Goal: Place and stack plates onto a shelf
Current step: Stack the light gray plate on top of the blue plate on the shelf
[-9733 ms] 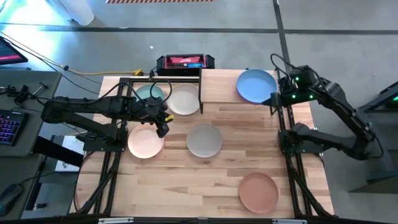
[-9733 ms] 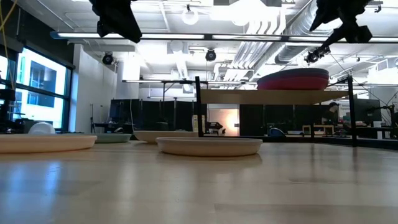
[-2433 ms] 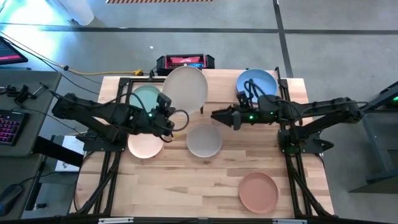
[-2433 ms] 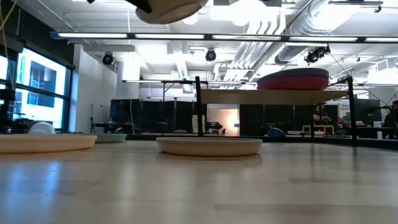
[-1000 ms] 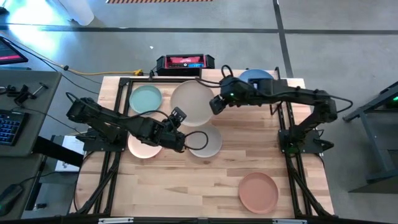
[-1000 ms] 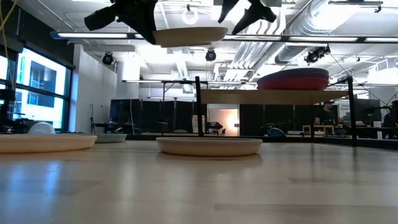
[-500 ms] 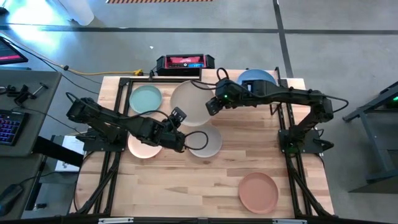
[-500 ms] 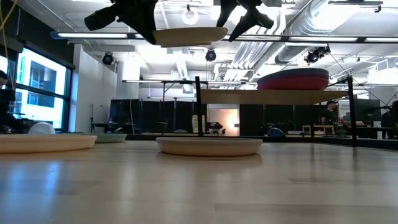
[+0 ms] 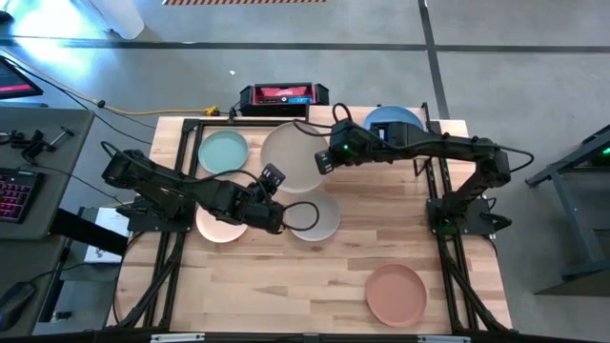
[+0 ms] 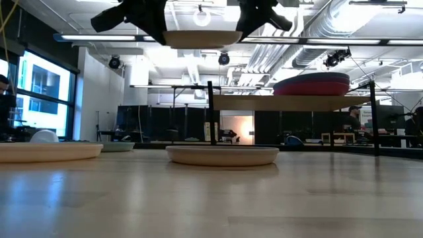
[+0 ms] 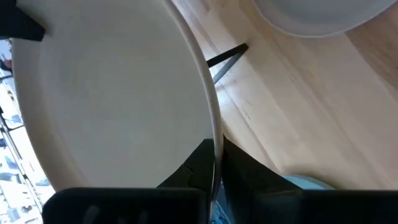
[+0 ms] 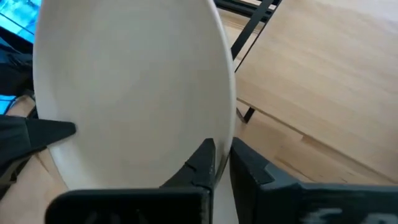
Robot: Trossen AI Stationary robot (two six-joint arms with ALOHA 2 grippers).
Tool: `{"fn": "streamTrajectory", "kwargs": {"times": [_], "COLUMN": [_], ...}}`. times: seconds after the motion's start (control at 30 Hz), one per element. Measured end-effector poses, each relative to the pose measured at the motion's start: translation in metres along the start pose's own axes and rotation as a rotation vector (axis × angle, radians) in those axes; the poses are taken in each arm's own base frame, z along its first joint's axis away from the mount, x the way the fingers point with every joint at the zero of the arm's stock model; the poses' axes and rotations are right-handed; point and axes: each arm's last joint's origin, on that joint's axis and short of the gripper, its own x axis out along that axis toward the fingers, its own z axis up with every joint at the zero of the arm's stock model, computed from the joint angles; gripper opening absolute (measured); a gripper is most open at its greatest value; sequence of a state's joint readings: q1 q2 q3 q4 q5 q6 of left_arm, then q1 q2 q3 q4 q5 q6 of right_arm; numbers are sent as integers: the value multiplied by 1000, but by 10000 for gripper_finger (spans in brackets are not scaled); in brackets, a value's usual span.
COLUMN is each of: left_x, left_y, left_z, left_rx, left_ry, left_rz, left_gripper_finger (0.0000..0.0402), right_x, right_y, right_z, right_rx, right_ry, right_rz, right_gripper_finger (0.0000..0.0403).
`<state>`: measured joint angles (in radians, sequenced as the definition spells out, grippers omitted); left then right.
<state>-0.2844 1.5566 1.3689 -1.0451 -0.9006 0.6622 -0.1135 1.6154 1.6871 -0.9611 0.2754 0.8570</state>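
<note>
A cream-white plate (image 9: 295,155) hangs level high above the table, and both grippers are shut on its rim. My left gripper (image 9: 276,177) is at its near-left side, my right gripper (image 9: 323,160) at its right side. In the low view the plate (image 10: 201,38) shows edge-on near the top of the picture. The shelf (image 10: 291,102) stands at the far right with a stack of plates (image 10: 310,84) on it; a blue plate (image 9: 393,116) tops the stack. On the table lie teal (image 9: 223,152), peach-pink (image 9: 215,227), grey (image 9: 322,219) and terracotta (image 9: 396,293) plates. My left gripper pinches the plate's rim (image 11: 215,134) at the near-left side between its two fingers, one on each face. The fingers come slanting down from the table's left. The plate is lifted clear and lies level. My right gripper pinches the rim (image 12: 230,127) on the plate's right side, one finger on each face. It comes slanting down from the table's right. The plate hangs level between the two grippers.
A black box (image 9: 283,95) sits beyond the table's far edge. The left arm lies over the peach-pink plate. Bare tabletop (image 9: 286,286) spreads across the near half, left of the terracotta plate. The shelf's black legs (image 10: 210,112) stand at the far right.
My right gripper has gone a little toward the table's left, onto the cream-white plate's right rim, and has shut on it. The plate has been lifted off the table and is now in my left gripper too.
</note>
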Motion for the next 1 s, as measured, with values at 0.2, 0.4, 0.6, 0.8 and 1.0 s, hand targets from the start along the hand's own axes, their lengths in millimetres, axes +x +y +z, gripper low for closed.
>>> {"fn": "streamTrajectory", "kwargs": {"times": [0.2, 0.4, 0.6, 0.8, 1.0], "left_x": [0, 0, 0, 0, -6], "left_y": [0, -1, -2, 0, 1], "left_z": [0, 0, 1, 0, -4], "left_rx": [-54, -112, -180, -238, -277], "left_ry": [-1, -24, -46, -4, -19], "left_rz": [-3, -38, -77, -12, -8], "left_gripper_finger": [27, 52, 93, 121, 123], "right_x": [0, 0, 0, 0, 0], "right_y": [0, 0, -1, -4, -15], "right_z": [0, 0, 1, 2, 6], "right_rx": [42, 82, 109, 117, 123], "right_ry": [-2, -9, -29, -39, -15], "right_rz": [-1, -8, -25, -51, -107], "right_gripper_finger": [5, 1, 0, 0, 0]}}
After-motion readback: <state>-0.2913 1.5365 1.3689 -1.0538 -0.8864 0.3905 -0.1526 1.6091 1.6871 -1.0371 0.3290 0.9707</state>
